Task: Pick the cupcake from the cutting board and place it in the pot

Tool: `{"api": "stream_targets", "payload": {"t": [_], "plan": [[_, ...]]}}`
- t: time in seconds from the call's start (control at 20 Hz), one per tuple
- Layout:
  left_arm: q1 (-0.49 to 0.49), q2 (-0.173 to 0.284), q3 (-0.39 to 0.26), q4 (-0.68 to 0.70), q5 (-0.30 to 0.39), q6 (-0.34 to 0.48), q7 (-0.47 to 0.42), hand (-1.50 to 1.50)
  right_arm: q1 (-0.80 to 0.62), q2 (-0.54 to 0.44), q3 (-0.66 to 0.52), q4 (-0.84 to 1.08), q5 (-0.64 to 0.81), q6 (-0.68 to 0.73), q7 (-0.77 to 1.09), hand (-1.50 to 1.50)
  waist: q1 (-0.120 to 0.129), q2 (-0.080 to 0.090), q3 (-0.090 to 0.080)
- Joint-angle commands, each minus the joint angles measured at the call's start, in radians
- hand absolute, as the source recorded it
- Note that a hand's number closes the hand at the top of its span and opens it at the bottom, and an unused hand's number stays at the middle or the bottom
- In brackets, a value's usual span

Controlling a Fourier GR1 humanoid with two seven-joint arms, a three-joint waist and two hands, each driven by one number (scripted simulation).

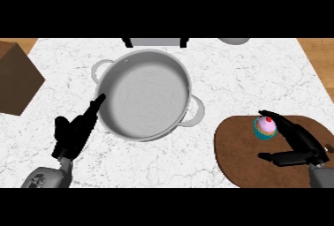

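Observation:
A cupcake (265, 127) with pink frosting, a red cherry and a teal wrapper stands on the brown cutting board (248, 159) at the right. My right hand (297, 143) is just right of the cupcake, open, fingers stretched past its far side and thumb toward the near side, not closed on it. A grey metal pot (145, 93) with two side handles sits at the counter's middle. My left hand (75, 130) rests open beside the pot's left rim, fingers pointing up along it.
A brown wooden block (16, 79) lies at the left edge of the white marble counter (254, 75). A grey-and-black object (157, 42) and a grey round thing (233, 40) sit at the far edge.

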Motion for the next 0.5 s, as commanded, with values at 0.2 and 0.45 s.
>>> {"api": "stream_targets", "payload": {"t": [0.2, 0.45], "plan": [[0.000, -0.055, -0.023, 0.079, -0.020, -0.035, -0.009, 0.00, -0.062, 0.069, 0.030, 0.220, 0.120, -0.007, -0.220, 1.50, 0.002, 0.013, 0.001], [0.037, -0.069, -0.025, 0.031, -0.044, -0.011, -0.001, 0.00, -0.050, 0.095, -0.022, 0.191, 0.046, 0.034, -0.222, 1.50, -0.005, 0.009, 0.000]]}}
